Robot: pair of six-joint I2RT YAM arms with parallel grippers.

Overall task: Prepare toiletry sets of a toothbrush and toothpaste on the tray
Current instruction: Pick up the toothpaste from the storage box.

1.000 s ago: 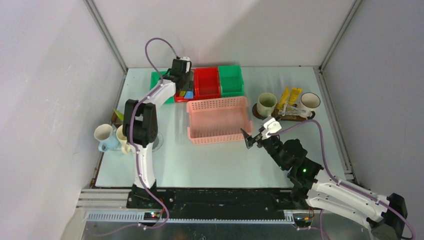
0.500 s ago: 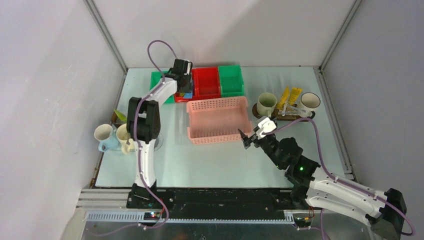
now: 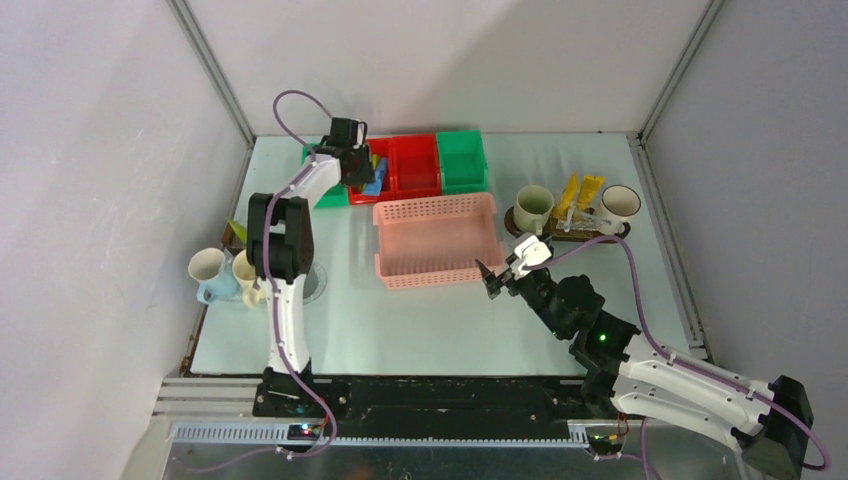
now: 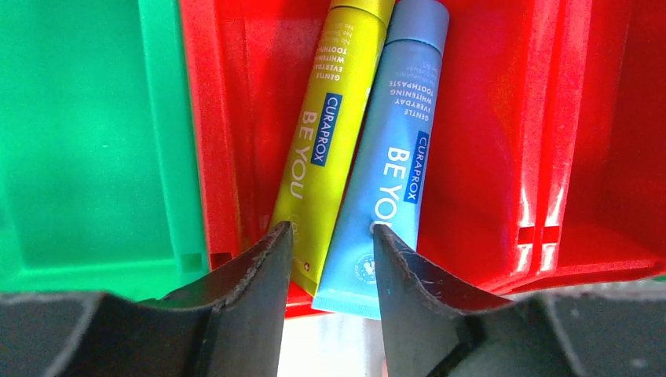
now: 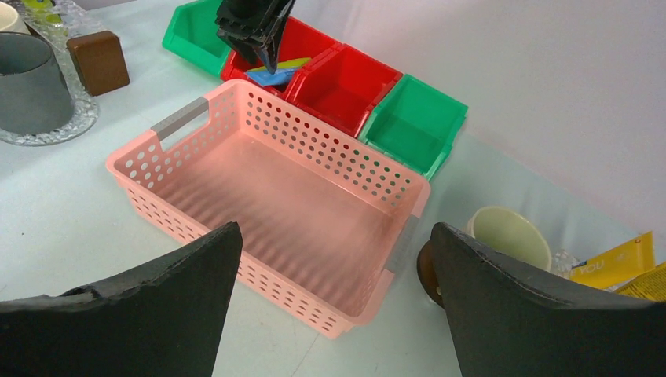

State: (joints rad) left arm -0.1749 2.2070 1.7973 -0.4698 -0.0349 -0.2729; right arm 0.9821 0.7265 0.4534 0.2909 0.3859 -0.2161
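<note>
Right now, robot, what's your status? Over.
Left jaws open above yellow tube and blue tube in red bin. Right jaws open, empty, near pink basket. Nothing blocking tubes.

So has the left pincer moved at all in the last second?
Yes. In the top view the left pincer has turned and come down a little, staying over the red bin that holds the tubes.

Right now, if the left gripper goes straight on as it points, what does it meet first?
The left gripper would probably meet the yellow tube or the blue tube in the red bin: their near ends lie framed between its open jaws. Which comes first is unclear.
</note>
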